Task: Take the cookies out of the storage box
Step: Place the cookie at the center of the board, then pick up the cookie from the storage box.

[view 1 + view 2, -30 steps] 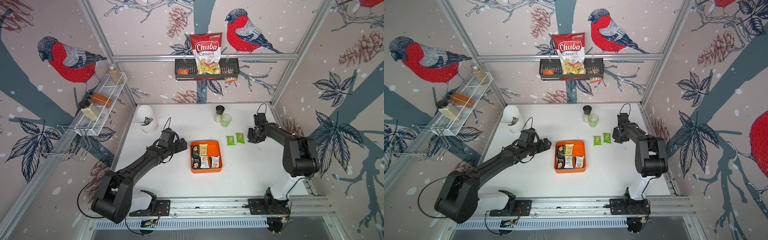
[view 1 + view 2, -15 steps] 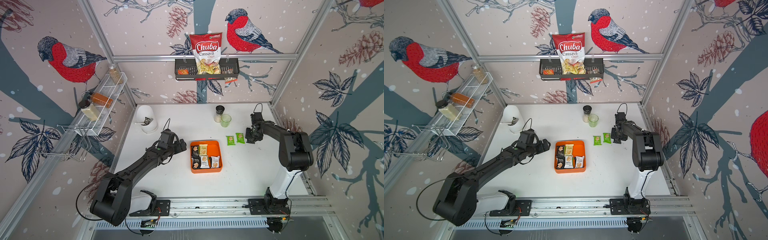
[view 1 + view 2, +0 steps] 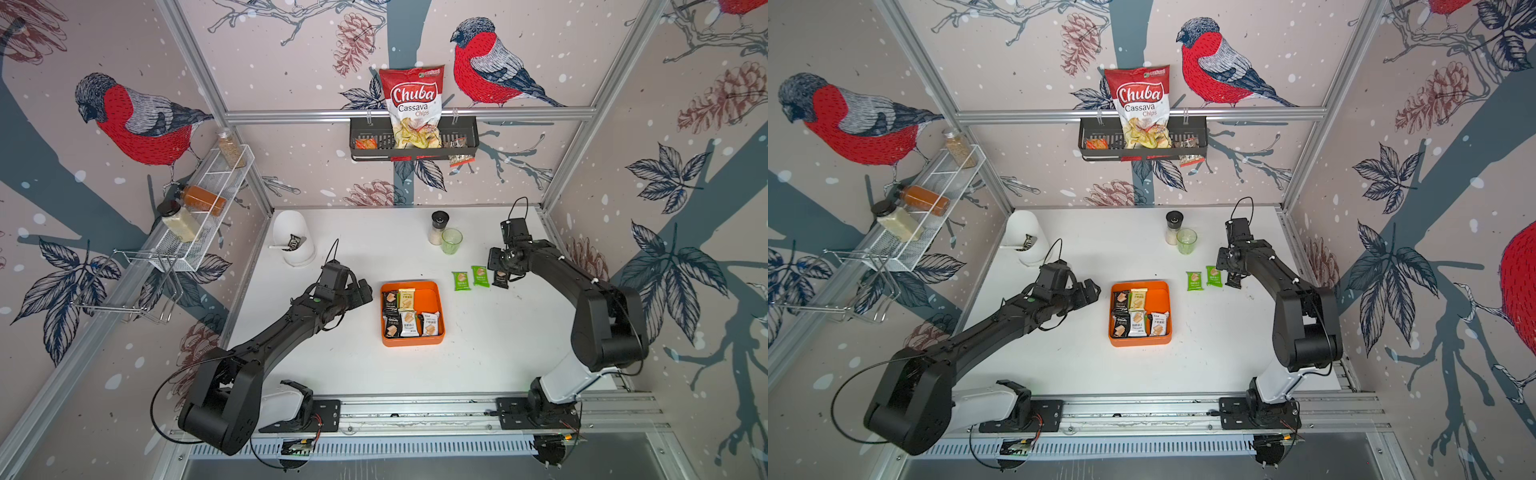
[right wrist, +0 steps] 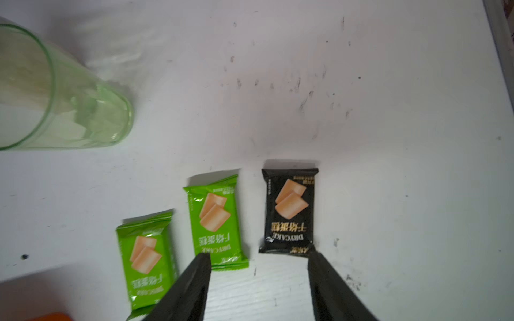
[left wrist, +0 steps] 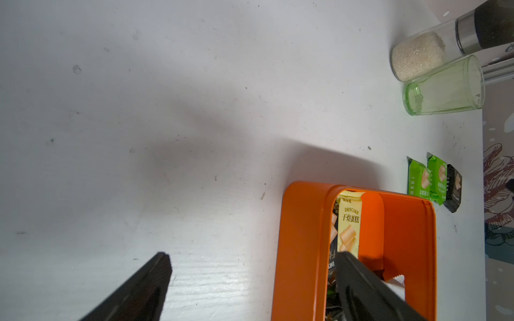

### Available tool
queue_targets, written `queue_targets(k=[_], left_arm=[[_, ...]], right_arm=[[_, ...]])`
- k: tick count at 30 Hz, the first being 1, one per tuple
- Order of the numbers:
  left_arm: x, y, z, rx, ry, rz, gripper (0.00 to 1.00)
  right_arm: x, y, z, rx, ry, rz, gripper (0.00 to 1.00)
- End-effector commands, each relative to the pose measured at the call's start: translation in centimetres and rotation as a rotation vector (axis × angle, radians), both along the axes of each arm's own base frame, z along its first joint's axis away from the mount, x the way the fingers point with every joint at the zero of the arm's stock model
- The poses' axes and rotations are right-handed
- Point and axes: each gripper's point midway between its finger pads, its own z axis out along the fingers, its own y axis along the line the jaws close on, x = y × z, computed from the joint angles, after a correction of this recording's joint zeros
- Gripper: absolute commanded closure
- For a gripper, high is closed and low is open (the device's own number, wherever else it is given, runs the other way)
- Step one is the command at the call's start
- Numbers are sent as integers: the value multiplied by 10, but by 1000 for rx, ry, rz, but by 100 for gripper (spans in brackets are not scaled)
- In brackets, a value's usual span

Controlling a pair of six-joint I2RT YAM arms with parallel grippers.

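orange storage box (image 3: 412, 341) mid-table (image 3: 478, 353) in both top views, cookies (image 3: 408, 319) inside. left gripper (image 3: 365, 292) just beside its wall; right gripper (image 3: 501, 271) over black pkt (image 3: 500, 279). left wrist: jaws wide apart, holding nothing. right wrist: jaws partly apart, holding nothing; black pkt lies beside two green pkts (image 4: 215, 219).

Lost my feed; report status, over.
Left gripper open beside shallow orange plastic tray. Right gripper open over flat black cookie packet on table. Two green packets beside it; other packets in tray. Path clear.
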Motion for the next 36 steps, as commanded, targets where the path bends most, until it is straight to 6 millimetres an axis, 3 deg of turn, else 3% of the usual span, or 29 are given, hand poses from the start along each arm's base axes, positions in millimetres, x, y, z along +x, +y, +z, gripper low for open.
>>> queue_targets(k=[1, 8, 13, 24, 29, 36], left_arm=[[1, -4, 0, -14, -6, -9, 4], [3, -7, -5, -23, 15, -16, 4], [3, -9, -10, -27, 30, -25, 4], [-7, 1, -17, -8, 41, -25, 4], [-12, 15, -22, -4, 54, 0, 4], [-16, 35, -22, -2, 51, 45, 4]], right_arm=[[-13, 30, 14, 109, -19, 22, 38], [-42, 102, 41, 217, -69, 145, 39], [-66, 150, 46, 270, -78, 217, 39], [-114, 252, 13, 349, -19, 370, 39], [-119, 275, -6, 287, 22, 396, 39], [-115, 272, -36, 177, 84, 352, 38]])
